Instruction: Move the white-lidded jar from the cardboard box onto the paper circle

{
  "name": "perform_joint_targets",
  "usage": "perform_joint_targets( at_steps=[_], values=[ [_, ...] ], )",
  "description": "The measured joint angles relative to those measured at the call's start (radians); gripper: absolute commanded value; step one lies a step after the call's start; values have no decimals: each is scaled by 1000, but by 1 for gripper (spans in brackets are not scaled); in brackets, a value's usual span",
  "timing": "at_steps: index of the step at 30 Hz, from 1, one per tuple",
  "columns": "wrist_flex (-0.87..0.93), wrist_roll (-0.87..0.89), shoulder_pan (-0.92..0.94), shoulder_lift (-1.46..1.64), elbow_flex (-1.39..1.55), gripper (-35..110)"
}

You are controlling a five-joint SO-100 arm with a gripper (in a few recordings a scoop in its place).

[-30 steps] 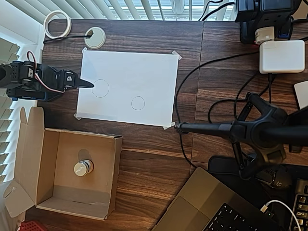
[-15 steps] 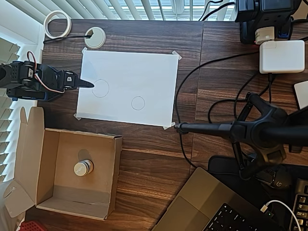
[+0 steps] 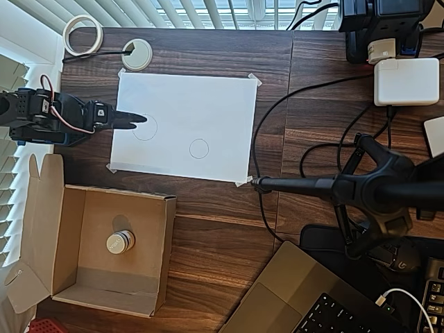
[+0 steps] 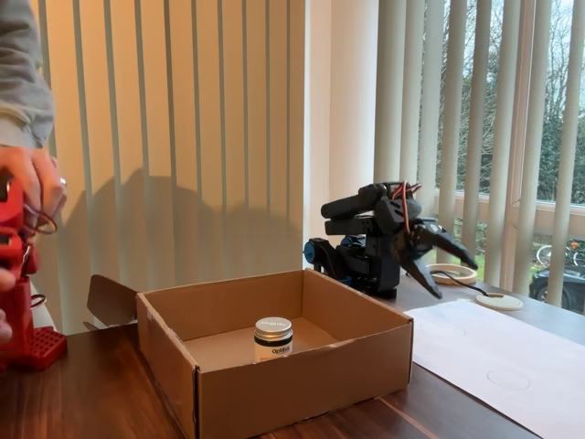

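Note:
The white-lidded jar [image 3: 119,242] [image 4: 273,337] stands upright on the floor of the cardboard box [image 3: 97,281] [image 4: 302,384], near its middle. A white paper sheet [image 3: 201,104] [image 4: 475,347] carries the paper circle [image 3: 199,148] [image 4: 508,379], the smaller outline, and a larger circle [image 3: 145,127] left of it in the overhead view. My black gripper [image 3: 137,118] [image 4: 454,280] hangs over the sheet's left edge by the larger circle, well away from the box. Its jaws stand apart in the fixed view, with nothing between them.
A roll of white tape [image 3: 83,35] and a white desk grommet [image 3: 137,54] lie beyond the sheet. A black camera stand [image 3: 374,187] and cables cross the right side. A laptop [image 3: 298,298] sits at the bottom right and a white charger [image 3: 406,81] at the top right.
The gripper's tip has reached a little further right over the paper's left edge, and its jaws have parted. The jar and box have not moved.

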Motion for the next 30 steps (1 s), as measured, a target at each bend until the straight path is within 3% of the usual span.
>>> perform_joint_targets(
  at_steps=[13,21,30],
  values=[
    [8,-178,86,-721,-721,42],
    [-64,-543,336,-986,-902,43],
    [-321,-1075,730,-1253,-979,44]
  ],
)
